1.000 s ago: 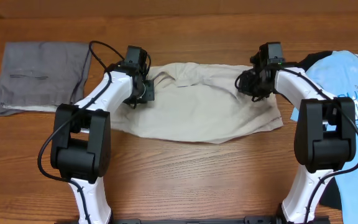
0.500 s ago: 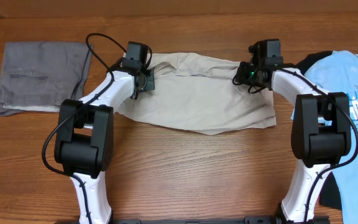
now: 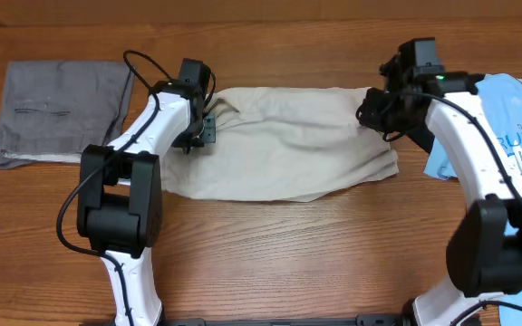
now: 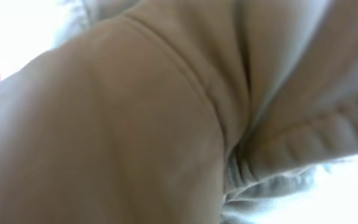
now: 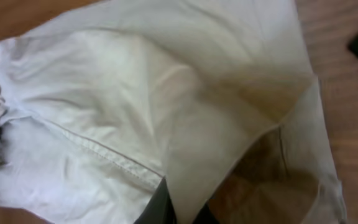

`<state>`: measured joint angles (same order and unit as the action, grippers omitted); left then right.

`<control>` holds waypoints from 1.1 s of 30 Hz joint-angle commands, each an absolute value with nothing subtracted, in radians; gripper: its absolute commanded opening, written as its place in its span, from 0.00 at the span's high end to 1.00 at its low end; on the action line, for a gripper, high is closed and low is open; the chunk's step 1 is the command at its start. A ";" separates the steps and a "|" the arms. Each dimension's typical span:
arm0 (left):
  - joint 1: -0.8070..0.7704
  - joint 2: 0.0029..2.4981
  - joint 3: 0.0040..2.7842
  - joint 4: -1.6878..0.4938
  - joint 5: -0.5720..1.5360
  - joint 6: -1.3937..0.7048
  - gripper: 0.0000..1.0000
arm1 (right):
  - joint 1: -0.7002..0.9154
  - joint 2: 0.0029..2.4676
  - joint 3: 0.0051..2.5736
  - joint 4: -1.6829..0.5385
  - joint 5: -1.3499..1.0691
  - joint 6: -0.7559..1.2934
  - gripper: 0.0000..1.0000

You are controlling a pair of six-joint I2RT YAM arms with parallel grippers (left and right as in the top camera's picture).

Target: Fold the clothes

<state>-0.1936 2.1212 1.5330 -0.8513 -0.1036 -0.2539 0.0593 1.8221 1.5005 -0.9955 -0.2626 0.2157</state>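
The wooden worktop [image 3: 270,263] carries the khaki trousers [image 3: 284,149] across its middle, somewhat nearer the far edge than the near one. They lie mostly flat as a wide band. Their long axis runs left to right, roughly parallel to the far edge.

A light blue T-shirt [image 3: 519,136] lies at the right edge, just beside the band's right end. A pile of grey folded trousers [image 3: 57,109] sits toward the far left corner, apart from the band's left end.

Each arm reaches in from the near edge to one end of the band. The left claw [image 3: 205,129] sits partway down the left end of the cloth, the right claw [image 3: 376,110] partway down the right end. Both are closed on the khaki fabric.

The left wrist view is filled by blurred cloth pressed close to the lens, so the grip there is probably a pinch of bunched fabric, though no finger shows. The right wrist view shows the cloth gathered into a knot at the claw and fanning away from it, with a stitched seam [image 5: 104,155] crossing the panel.

The relation that matters is that the garment lies on both the far and near sides of the claws, and between them. Neither arm is nearer, since each holds its own end. A fold across the long axis would call for both held ends to travel together toward the near edge. A fold along it would bring one end over to the other.
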 commanded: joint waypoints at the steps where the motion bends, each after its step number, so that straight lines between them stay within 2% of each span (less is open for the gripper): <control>1: -0.183 2.098 1.547 -0.914 -0.043 -0.255 0.96 | 0.056 1.847 1.468 -1.027 -0.258 0.214 0.96; 8: -0.183 2.102 1.544 -1.040 0.020 -0.255 0.94 | 0.056 1.848 1.321 -0.916 -0.255 0.215 0.96; 14: -0.183 2.106 1.498 -0.988 0.019 -0.252 0.96 | 0.058 1.864 1.181 -0.728 -0.256 0.215 0.96; 24: -0.183 2.106 1.385 -0.748 0.016 -0.246 0.96 | 0.058 1.892 1.058 -0.483 -0.224 0.241 0.96; 33: -0.182 2.106 1.269 -0.428 -0.072 -0.236 0.96 | 0.058 2.079 1.056 -0.203 -0.210 0.264 0.96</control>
